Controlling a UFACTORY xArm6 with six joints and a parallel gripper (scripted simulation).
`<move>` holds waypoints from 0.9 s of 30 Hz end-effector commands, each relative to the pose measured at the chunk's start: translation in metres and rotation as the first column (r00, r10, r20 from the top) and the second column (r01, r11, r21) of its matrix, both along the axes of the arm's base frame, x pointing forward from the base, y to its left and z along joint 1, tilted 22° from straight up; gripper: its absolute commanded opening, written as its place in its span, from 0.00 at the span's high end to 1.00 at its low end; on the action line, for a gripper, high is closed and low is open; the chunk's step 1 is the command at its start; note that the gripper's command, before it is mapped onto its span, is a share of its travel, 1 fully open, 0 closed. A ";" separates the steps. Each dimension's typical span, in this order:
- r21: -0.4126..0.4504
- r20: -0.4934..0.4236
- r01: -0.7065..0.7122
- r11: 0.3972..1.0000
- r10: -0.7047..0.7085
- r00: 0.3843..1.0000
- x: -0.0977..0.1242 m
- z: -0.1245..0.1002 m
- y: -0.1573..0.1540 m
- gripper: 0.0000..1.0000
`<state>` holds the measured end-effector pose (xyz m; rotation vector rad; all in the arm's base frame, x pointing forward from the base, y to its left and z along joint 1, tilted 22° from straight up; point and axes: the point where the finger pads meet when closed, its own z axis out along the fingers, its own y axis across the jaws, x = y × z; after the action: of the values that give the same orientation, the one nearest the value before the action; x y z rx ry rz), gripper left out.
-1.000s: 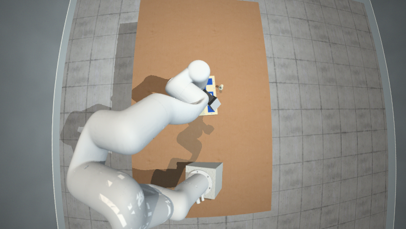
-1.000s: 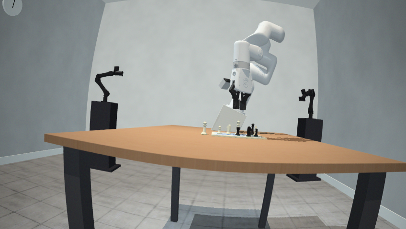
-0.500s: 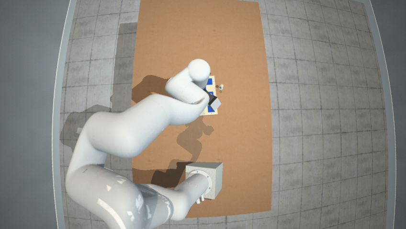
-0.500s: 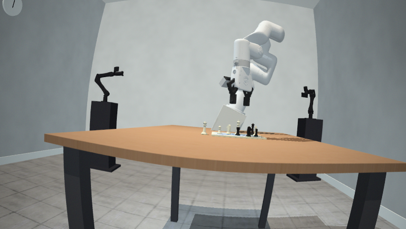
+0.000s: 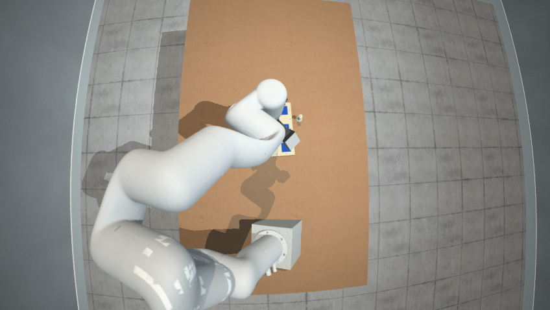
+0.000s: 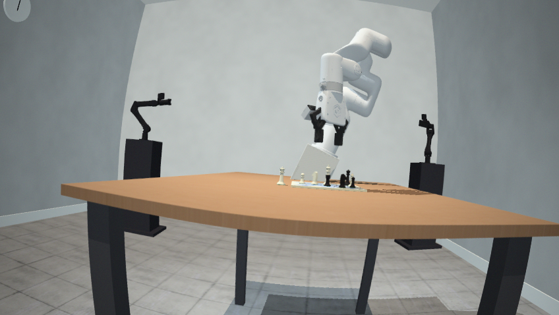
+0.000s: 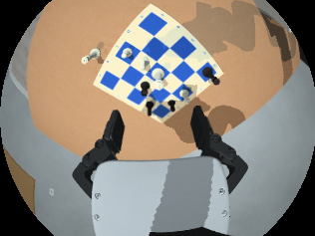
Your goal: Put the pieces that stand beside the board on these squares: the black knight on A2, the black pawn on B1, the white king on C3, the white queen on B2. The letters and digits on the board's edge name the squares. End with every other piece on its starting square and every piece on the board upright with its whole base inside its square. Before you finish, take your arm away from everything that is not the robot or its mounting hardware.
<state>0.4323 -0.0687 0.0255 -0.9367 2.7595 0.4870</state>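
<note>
The small blue-and-cream chessboard [image 7: 158,60] lies on the wooden table; it also shows in the side view [image 6: 326,186] and, mostly hidden by my arm, from above [image 5: 285,132]. Several white and black pieces stand on it, among them a white piece [image 7: 158,74] near the middle and a black piece [image 7: 212,74] at the right edge. One tall white piece [image 7: 93,57] stands off the board on the table beside it [image 6: 281,176] [image 5: 299,117]. I cannot tell the piece types. My gripper [image 7: 157,116] [image 6: 328,136] is open and empty, well above the board's near edge.
The arm's grey base block [image 5: 276,243] sits on the table near its front edge. Two small black robot arms on pedestals stand behind the table. The arm's shadow falls across the table beside the board.
</note>
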 end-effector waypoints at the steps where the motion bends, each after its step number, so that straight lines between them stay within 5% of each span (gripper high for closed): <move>1: 0.004 -0.039 0.104 0.995 -0.104 0.994 0.006 -0.004 -0.014 0.00; 4: 0.001 -0.126 0.320 0.947 -0.317 0.940 0.015 -0.016 -0.042 0.00; 9: -0.012 -0.191 0.490 0.872 -0.483 0.855 0.022 -0.032 -0.076 0.00; 16: -0.057 -0.286 0.719 0.692 -0.702 0.653 0.025 -0.056 -0.121 0.00; 18: -0.057 -0.286 0.719 0.692 -0.702 0.653 0.025 -0.056 -0.121 0.00; 19: -0.091 -0.328 0.791 0.605 -0.768 0.550 0.025 -0.057 -0.123 0.00; 21: -0.103 -0.341 0.808 0.580 -0.784 0.519 0.025 -0.058 -0.124 0.00; 22: -0.103 -0.341 0.808 0.580 -0.784 0.519 0.025 -0.058 -0.124 0.58; 27: -0.103 -0.341 0.808 0.580 -0.784 0.519 0.025 -0.058 -0.124 0.58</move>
<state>0.4548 -0.1904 -0.0331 0.5220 3.0082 0.5914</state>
